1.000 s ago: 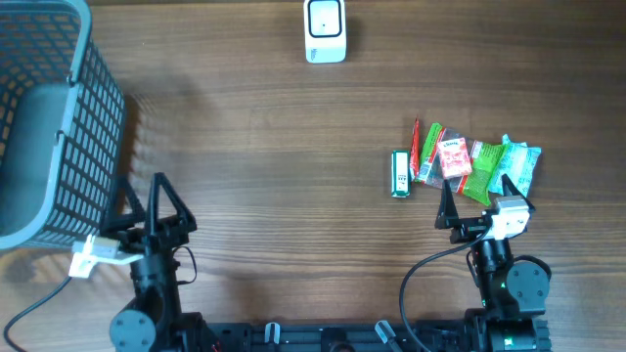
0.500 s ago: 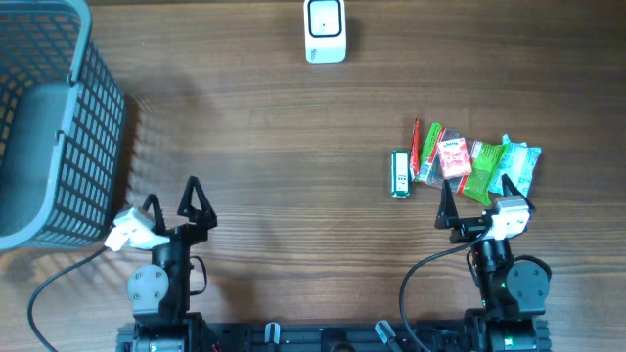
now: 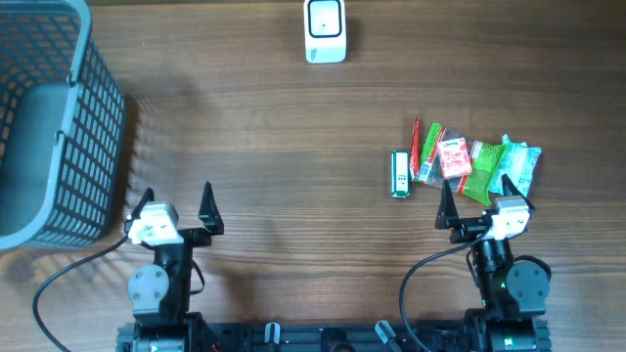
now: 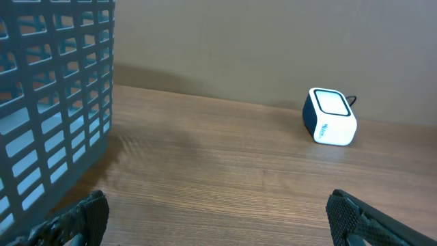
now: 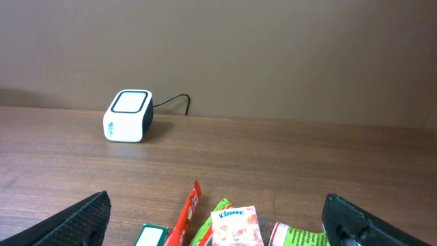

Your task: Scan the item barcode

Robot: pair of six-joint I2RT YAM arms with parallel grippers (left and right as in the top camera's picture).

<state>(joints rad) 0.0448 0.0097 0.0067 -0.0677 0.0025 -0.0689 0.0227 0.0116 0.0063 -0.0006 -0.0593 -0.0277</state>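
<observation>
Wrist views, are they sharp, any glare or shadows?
Left wrist: soft even light, no glare; scanner sharp, basket throws a faint shadow on the table, fingers dark at the bottom corners. Right wrist: equally sharp, packets cut off by the bottom edge.

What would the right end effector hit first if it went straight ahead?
Most likely the wall at the back, passing over the heap of packets just ahead of the right end effector, though depth is hard to judge.
</observation>
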